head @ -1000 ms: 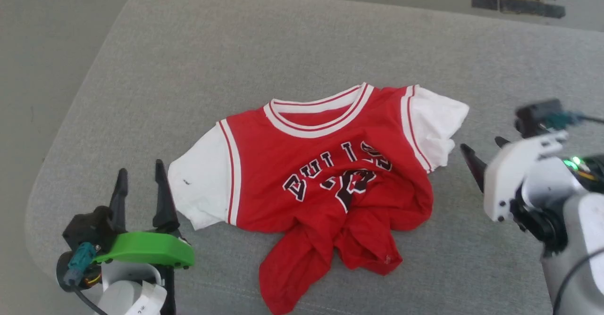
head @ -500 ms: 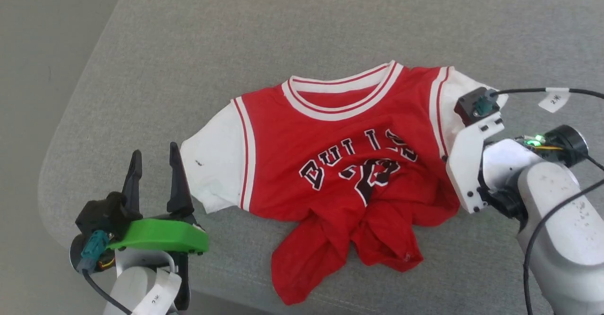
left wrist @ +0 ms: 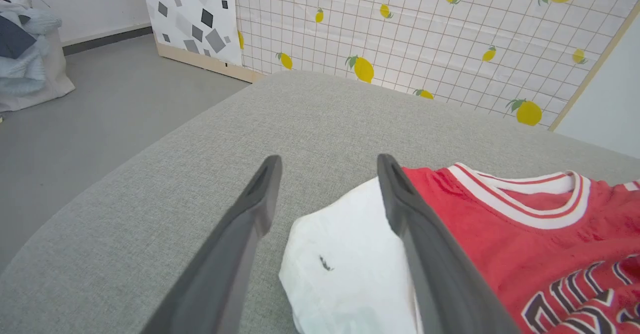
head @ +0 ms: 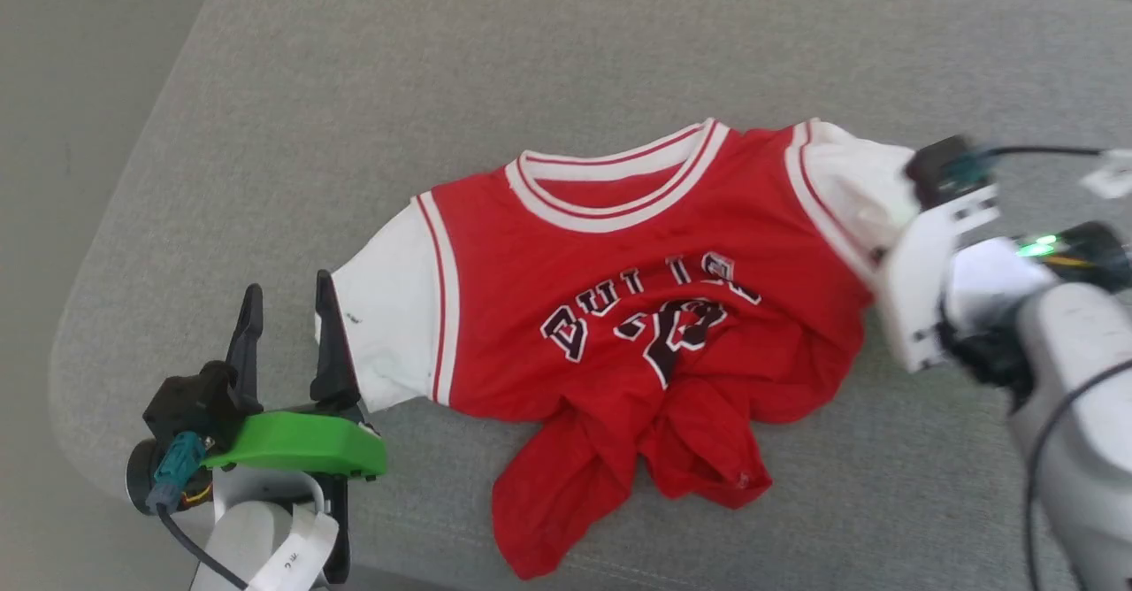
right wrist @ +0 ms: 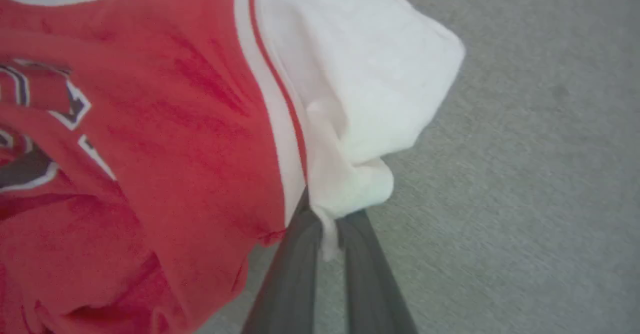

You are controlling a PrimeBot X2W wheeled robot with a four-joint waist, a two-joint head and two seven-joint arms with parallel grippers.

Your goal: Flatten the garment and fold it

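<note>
The garment (head: 637,308) lies chest-up on the grey cushion (head: 442,87), its red hem bunched. The right pincer (right wrist: 327,219) is closed on one white sleeve's edge. The left pincer (head: 289,286) stands open just beside the other sleeve.

right claw (right wrist: 327,219) moved in from beside shirt (head: 619,308), was open a second ago, now pinched shut on white sleeve (right wrist: 360,89) lower edge, sleeve bunched at the grip
</note>
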